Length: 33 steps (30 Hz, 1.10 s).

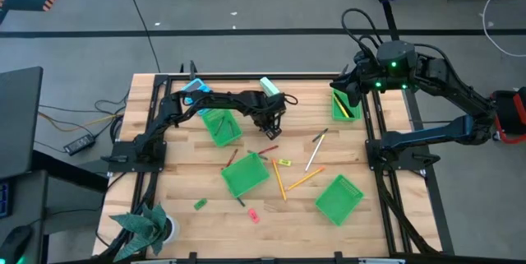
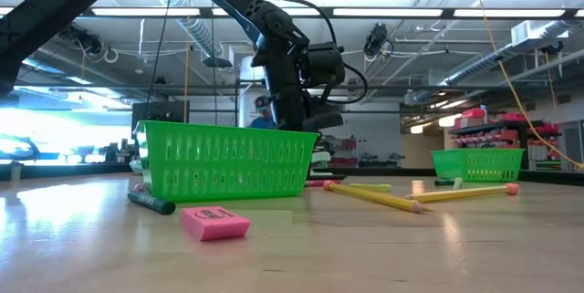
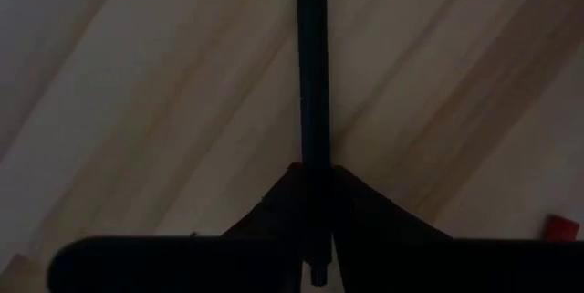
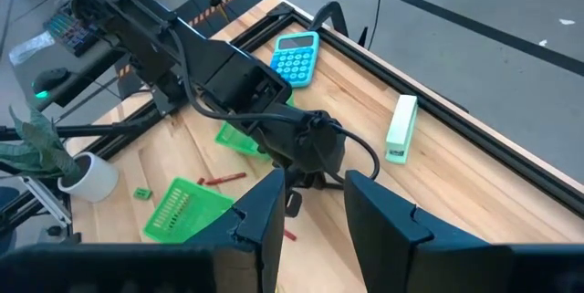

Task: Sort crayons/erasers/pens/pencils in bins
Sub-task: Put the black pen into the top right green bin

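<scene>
My left gripper [image 1: 268,124] stands low over the middle of the table, to the right of a green bin [image 1: 220,126], shut on a slim dark pen [image 3: 312,74]. In the low view another green bin [image 2: 228,159] hides its fingers. My right gripper [image 4: 312,188] hangs open and high at the far right, above the far-right bin [image 1: 345,104], with nothing between its fingers. Pencils [image 1: 279,180] [image 1: 306,179] [image 1: 315,155] and a red crayon [image 1: 269,146] lie flat on the wood. A pink eraser [image 2: 214,223] lies near the front edge. My left gripper pinches the dark pen near one end [image 3: 314,193] between its two fingers, which come from above, pointing steeply down, and lie across it. A short stub of the pen sticks out behind the fingers. The long rest of the pen runs on, flat along the tabletop.
Two more green bins stand at the middle [image 1: 245,175] and near right [image 1: 339,200]. A blue calculator [image 1: 193,91] and a teal-and-white block [image 1: 269,87] lie at the far edge. A potted plant [image 1: 144,227] is at the near left. Small erasers [image 1: 283,162] [image 1: 200,204] lie loose.
</scene>
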Tool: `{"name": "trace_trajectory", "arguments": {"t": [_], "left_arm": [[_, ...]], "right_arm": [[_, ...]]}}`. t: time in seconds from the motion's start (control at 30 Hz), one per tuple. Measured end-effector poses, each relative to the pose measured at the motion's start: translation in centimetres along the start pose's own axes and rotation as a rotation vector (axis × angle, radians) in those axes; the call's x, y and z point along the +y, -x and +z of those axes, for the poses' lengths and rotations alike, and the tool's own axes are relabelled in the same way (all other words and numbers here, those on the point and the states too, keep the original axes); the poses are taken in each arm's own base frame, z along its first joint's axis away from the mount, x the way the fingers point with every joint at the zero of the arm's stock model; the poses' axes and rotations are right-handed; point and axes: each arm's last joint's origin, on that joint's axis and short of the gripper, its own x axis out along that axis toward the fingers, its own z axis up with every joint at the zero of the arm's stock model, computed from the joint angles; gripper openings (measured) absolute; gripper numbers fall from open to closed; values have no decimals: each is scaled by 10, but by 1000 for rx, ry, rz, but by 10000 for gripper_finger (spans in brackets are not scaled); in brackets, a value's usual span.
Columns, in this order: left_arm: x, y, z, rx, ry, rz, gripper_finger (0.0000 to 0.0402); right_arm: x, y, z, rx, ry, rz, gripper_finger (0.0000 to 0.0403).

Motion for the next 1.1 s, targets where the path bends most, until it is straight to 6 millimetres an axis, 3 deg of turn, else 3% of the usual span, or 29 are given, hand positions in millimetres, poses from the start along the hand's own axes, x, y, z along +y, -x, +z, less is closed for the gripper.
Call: {"name": "trace_trajectory", "arguments": {"t": [0.33,0.47,0.77,1.1], "left_arm": [[0,-1,0,8,-3,-15,52],[0,-1,0,10,-18,-22,37],[-1,9,0,-3,-62,-50,37],[2,64,8,-121,-65,-94,13]], "right_arm": [[0,0,0,1,-21,0,122],[0,0,0,0,-24,0,122],[0,0,0,0,-72,0,122],[-1,2,-1,-8,-122,-16,122]]}}
